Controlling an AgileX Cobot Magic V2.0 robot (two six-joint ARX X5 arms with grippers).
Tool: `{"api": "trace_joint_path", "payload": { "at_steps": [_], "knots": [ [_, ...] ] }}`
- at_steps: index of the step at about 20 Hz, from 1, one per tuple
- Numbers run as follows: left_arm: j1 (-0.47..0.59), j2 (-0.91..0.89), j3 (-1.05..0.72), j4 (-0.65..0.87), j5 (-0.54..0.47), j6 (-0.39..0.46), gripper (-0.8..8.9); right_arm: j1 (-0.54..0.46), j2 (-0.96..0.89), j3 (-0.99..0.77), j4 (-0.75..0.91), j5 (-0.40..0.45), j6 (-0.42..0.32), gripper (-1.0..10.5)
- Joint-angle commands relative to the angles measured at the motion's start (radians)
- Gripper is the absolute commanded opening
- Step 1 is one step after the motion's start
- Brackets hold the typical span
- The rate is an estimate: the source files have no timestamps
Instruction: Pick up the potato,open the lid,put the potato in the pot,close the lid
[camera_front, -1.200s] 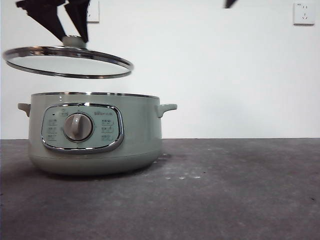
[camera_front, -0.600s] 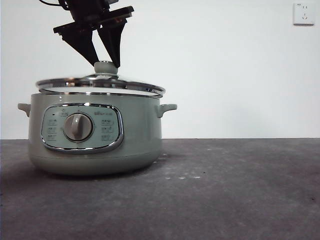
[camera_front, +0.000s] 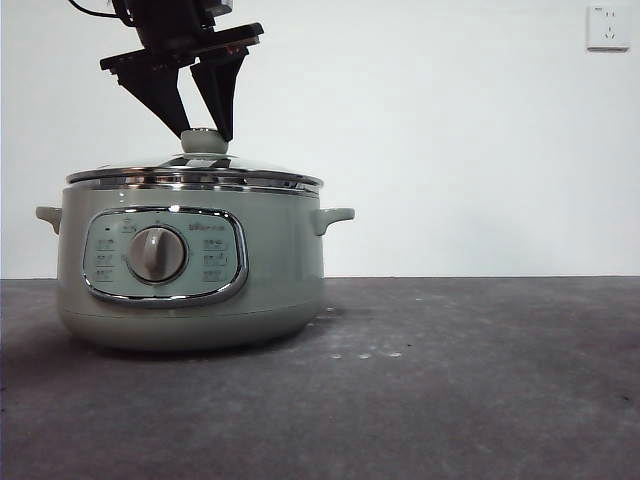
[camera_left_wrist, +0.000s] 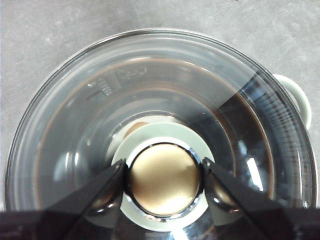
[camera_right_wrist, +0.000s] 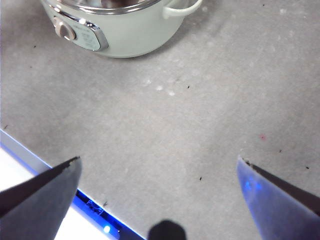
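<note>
The pale green pot (camera_front: 190, 270) stands on the left of the grey table, its dial facing me. The glass lid (camera_front: 195, 172) rests level on the pot's rim. From above, my left gripper (camera_front: 203, 130) is shut on the lid's green knob (camera_left_wrist: 162, 180), one jaw pressed to each side. Through the glass, a small orange-brown patch of the potato (camera_left_wrist: 134, 129) shows inside the pot, mostly hidden by the knob. My right gripper (camera_right_wrist: 160, 185) hangs open above bare table, away from the pot (camera_right_wrist: 130, 35), holding nothing.
A white wall socket (camera_front: 608, 27) sits high at the back right. Bare grey table (camera_front: 480, 380) stretches to the right of the pot. The right wrist view shows the table's edge with a blue-lit strip (camera_right_wrist: 95, 210).
My left gripper carried the lid from high at the left over to the pot and lowered it. The lid was tilted just above the rim and now lies flat on it.
</note>
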Motion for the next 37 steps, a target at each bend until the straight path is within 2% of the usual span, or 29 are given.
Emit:
{"api": "trace_joint_path", "payload": {
  "at_steps": [1,4,8,18,19,20,21,22,29,33,35,37],
  "knots": [
    [0.003,0.026,-0.001,-0.012,-0.017,0.037,-0.1,0.003,0.002,-0.013,0.002,0.001,0.015,6.3],
    [0.011,0.026,-0.001,-0.01,-0.014,0.055,-0.1,0.003,0.002,-0.013,0.003,0.001,0.015,6.3],
    [0.022,0.027,-0.002,-0.014,0.089,0.061,-0.1,0.003,0.002,-0.013,0.006,0.001,0.018,6.3],
    [0.02,0.058,-0.002,-0.055,0.087,0.109,0.17,0.003,0.002,-0.013,0.002,0.0,0.019,6.3],
    [0.021,0.058,-0.002,-0.053,0.089,0.103,1.37,0.003,0.002,-0.013,0.002,0.0,0.019,6.3],
    [0.021,0.058,-0.002,-0.059,0.092,0.096,3.67,0.003,0.002,-0.013,0.003,0.0,0.019,6.3],
    [0.023,0.058,-0.002,-0.062,0.092,0.093,5.45,0.003,0.002,-0.013,0.003,0.0,0.018,6.3],
    [0.024,0.054,-0.002,-0.069,0.091,0.089,6.68,0.003,0.002,-0.013,0.003,0.0,0.018,6.3],
    [0.02,-0.104,-0.001,-0.056,0.088,0.055,6.68,0.003,0.002,-0.013,-0.002,0.0,0.018,6.3],
    [0.02,-0.268,-0.001,-0.161,0.088,0.055,6.68,0.003,0.002,-0.013,-0.008,0.0,0.019,6.3],
    [0.02,-0.353,-0.001,-0.262,0.088,0.076,6.68,0.003,0.002,-0.013,-0.031,0.0,0.019,6.3],
    [0.018,-0.442,-0.002,-0.273,0.089,0.085,6.68,0.003,0.002,-0.013,-0.05,0.001,0.02,6.3]
  ]
}}
